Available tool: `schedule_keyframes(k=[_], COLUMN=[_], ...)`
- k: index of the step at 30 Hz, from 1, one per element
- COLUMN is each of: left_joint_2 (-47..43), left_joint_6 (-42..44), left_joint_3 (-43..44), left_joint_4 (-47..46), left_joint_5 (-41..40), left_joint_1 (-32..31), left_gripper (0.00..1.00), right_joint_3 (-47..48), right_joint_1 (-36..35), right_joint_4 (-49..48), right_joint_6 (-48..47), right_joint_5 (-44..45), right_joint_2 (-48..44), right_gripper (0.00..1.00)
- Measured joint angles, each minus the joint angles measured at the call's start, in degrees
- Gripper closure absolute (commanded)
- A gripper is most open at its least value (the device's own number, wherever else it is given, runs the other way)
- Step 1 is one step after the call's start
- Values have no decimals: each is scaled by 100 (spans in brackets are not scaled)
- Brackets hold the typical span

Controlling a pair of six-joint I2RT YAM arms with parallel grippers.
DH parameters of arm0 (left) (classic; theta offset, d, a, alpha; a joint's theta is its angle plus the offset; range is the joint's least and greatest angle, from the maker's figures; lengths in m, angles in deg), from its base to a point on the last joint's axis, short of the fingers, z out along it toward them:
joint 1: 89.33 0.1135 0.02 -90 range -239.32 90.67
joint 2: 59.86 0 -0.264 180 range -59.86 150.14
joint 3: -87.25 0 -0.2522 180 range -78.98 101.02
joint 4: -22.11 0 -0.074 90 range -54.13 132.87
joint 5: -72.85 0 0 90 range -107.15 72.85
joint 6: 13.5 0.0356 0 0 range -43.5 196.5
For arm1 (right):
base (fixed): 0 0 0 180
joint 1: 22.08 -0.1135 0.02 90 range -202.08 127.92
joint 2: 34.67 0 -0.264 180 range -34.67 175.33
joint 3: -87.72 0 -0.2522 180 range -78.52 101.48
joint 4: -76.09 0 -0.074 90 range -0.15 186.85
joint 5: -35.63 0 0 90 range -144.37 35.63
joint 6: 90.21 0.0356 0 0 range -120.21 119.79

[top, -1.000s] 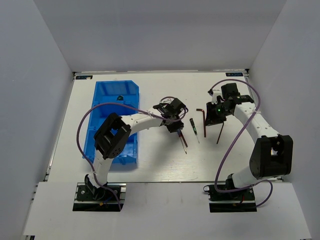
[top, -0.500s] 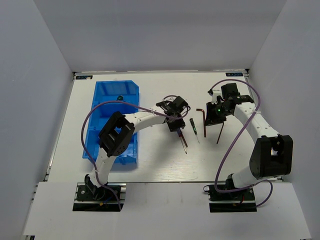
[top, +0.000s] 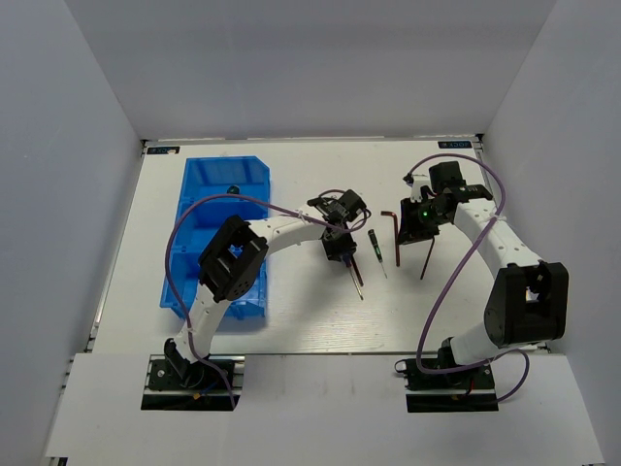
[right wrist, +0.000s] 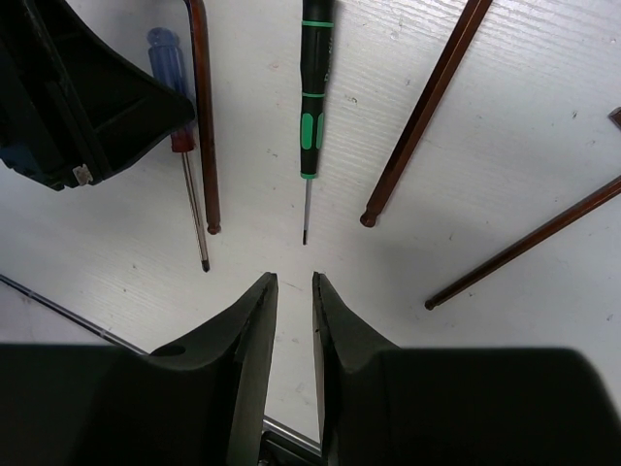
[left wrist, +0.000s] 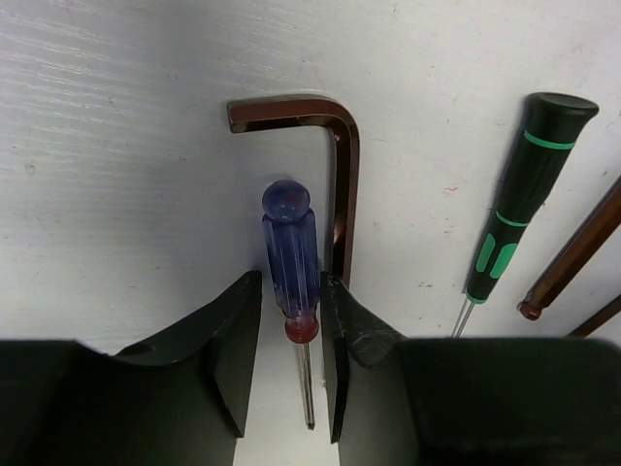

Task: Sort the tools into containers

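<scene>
In the left wrist view we see the left claw (left wrist: 291, 282) straddling the blue-handled screwdriver (left wrist: 289, 243), which lies flat on the white table (left wrist: 116, 146). The lower end of the handle and its red collar sit between the jaws, the handle runs out toward 12 o'clock, and the thin shaft runs back toward 6 o'clock between the fingers. The jaws stand partly apart, close against either side of the handle, and we cannot tell whether they press it. A dark red-brown L-shaped hex key (left wrist: 342, 165) lies just beside the handle at 1 o'clock, its short leg bent over toward 11 o'clock past the handle's tip. A dark-green screwdriver (left wrist: 524, 184) lies at 2 o'clock, apart from the claw, with the ends of two more hex keys (left wrist: 572, 257) at 3 o'clock. In the top view the blue bins (top: 209, 184) sit well apart from this claw at 9 o'clock. The right claw (right wrist: 294, 283) hovers over bare table with its jaws only a narrow slit apart and nothing between them; the dark-green screwdriver's tip lies near it at 12 o'clock, and the two more hex keys lie at 1 and 2 o'clock
</scene>
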Motion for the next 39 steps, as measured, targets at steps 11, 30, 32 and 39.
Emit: schedule_keyframes(k=[11,30,32,39], left_joint_2=[114,-372,-387,-474], left_joint_6=[334,590,616,907], left_joint_3=[227,-785,-780,-629], left_joint_4=[540,-177,-175,319], left_joint_5=[52,293,284,-125], left_joint_1=[17,81,83,92], left_gripper=[64,96,100,100], right_joint_3=[0,2,2,2], right_joint_1=[0,-94,-125,-313], right_joint_4=[-4,2,4,13], right_joint_6=[42,-164,-199,-551], right_joint_5=[-96,-691,-691,-697], right_joint_2=[0,205,210,310], right_gripper=[67,52,59,100])
